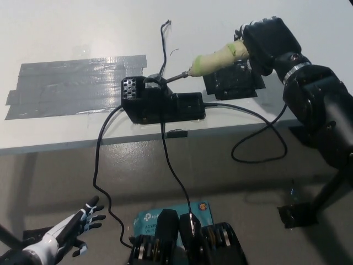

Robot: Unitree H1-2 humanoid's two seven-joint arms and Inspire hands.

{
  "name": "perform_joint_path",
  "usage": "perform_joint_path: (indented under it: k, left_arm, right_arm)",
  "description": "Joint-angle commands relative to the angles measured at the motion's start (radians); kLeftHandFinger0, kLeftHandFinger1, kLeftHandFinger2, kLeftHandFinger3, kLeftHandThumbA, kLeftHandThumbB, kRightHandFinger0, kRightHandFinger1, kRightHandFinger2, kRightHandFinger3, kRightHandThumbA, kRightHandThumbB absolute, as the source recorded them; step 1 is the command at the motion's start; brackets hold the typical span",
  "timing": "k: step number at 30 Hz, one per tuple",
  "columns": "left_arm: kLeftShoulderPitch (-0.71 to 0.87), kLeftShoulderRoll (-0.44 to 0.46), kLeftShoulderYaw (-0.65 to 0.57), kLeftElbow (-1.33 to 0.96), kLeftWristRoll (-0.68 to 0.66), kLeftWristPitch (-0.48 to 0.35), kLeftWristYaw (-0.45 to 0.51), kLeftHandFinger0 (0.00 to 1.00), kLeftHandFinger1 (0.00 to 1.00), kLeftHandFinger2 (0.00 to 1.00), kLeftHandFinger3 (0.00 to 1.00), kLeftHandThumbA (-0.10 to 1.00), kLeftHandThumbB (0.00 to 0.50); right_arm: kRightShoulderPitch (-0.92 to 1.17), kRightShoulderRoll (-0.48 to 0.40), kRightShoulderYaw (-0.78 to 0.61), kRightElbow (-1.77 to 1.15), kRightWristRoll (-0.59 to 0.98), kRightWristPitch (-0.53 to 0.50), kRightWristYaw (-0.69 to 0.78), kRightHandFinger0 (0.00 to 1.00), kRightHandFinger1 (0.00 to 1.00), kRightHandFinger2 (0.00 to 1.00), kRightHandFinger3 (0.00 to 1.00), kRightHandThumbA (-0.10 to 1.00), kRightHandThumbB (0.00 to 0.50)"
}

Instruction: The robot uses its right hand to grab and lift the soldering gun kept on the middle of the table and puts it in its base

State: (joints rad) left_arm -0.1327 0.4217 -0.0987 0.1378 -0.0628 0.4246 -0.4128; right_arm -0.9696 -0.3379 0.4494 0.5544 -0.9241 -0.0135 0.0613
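My black right hand (268,40) is shut on the soldering gun (212,60), a pale yellow-green taped handle with a thin metal tip. The gun is held tilted above the table, tip pointing down-left. Its tip (175,77) sits right at the holder opening on top of the black base (160,102), which stands near the table's front edge. Whether the tip touches the holder I cannot tell. My white left hand (69,229) rests open at the lower left, below the table.
A black square mat (234,83) lies under my right hand. Grey tape strips (77,85) cover the table's left part. Black cables (259,138) hang from the base over the table's front edge (83,142). A thin wire (164,38) lies behind the base.
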Motion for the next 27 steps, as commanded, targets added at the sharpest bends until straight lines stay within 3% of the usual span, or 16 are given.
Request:
perform_joint_path:
  k: [1, 4, 8, 10, 11, 12, 16, 18, 19, 22, 24, 27]
  left_arm:
    - [-0.017, 0.019, 0.005, -0.022, 0.001, -0.014, -0.008, 0.99, 1.0, 1.0, 1.0, 1.0, 0.347]
    - [-0.016, 0.019, 0.005, -0.03, -0.004, -0.001, -0.012, 0.98, 1.0, 1.0, 1.0, 1.0, 0.342]
    - [-0.017, 0.02, -0.001, -0.025, 0.009, -0.021, -0.007, 0.98, 1.0, 1.0, 1.0, 1.0, 0.329]
    - [-0.017, 0.023, -0.002, -0.02, 0.012, -0.027, -0.007, 0.96, 1.0, 1.0, 1.0, 1.0, 0.323]
    - [-0.021, 0.021, -0.003, -0.015, 0.012, -0.027, -0.008, 0.96, 1.0, 1.0, 1.0, 1.0, 0.323]
    - [-0.022, 0.021, -0.004, -0.013, 0.011, -0.026, -0.009, 0.97, 1.0, 1.0, 1.0, 1.0, 0.327]
    - [-0.018, 0.013, -0.003, -0.024, -0.002, -0.014, -0.013, 1.0, 1.0, 0.99, 1.0, 1.0, 0.324]
    - [-0.021, 0.013, -0.005, -0.022, 0.0, -0.018, -0.015, 1.0, 1.0, 0.99, 1.0, 1.0, 0.316]
    - [-0.022, 0.016, -0.005, -0.021, -0.003, -0.019, -0.02, 1.0, 1.0, 1.0, 1.0, 1.0, 0.343]
    - [-0.022, 0.014, -0.01, -0.014, -0.002, -0.036, -0.023, 0.99, 1.0, 0.99, 1.0, 1.0, 0.335]
    - [-0.023, 0.013, -0.014, -0.014, 0.001, -0.042, -0.023, 0.98, 1.0, 0.99, 1.0, 1.0, 0.335]
    - [-0.021, 0.015, -0.018, -0.027, 0.007, -0.038, -0.017, 0.97, 1.0, 0.98, 1.0, 1.0, 0.331]
  right_arm:
    - [-0.073, 0.007, -0.014, 0.0, 0.015, -0.046, -0.084, 0.0, 0.06, 0.4, 0.36, -0.1, 0.003]
    - [-0.076, 0.011, -0.01, -0.001, 0.008, -0.043, -0.087, 0.0, 0.07, 0.41, 0.39, -0.1, 0.003]
    - [-0.081, 0.015, 0.0, -0.004, -0.004, -0.047, -0.093, 0.0, 0.01, 0.32, 0.37, -0.1, 0.032]
    - [-0.09, 0.022, 0.008, -0.003, -0.008, -0.036, -0.069, 0.0, 0.02, 0.33, 0.37, -0.1, 0.015]
    - [-0.095, 0.021, 0.01, -0.004, -0.004, -0.038, -0.061, 0.0, 0.04, 0.38, 0.4, -0.1, 0.034]
    - [-0.098, 0.024, 0.011, 0.0, -0.002, -0.042, -0.065, 0.0, 0.03, 0.36, 0.43, -0.1, 0.063]
    - [-0.099, 0.032, 0.014, 0.008, 0.0, -0.063, -0.103, 0.0, 0.0, 0.27, 0.42, -0.1, 0.089]
    - [-0.102, 0.032, 0.018, 0.008, -0.006, -0.058, -0.102, 0.0, 0.0, 0.28, 0.38, -0.1, 0.056]
    - [-0.105, 0.036, 0.023, 0.008, -0.012, -0.05, -0.087, 0.0, 0.01, 0.32, 0.24, -0.1, 0.006]
    - [-0.102, 0.045, 0.033, 0.011, -0.02, -0.043, -0.088, 0.0, 0.0, 0.35, 0.08, -0.1, 0.0]
    - [-0.099, 0.043, 0.036, 0.005, -0.026, -0.037, -0.089, 0.0, 0.01, 0.38, 0.05, -0.1, 0.0]
    - [-0.1, 0.053, 0.047, 0.018, -0.038, -0.024, -0.089, 0.0, 0.01, 0.4, 0.09, -0.1, 0.0]
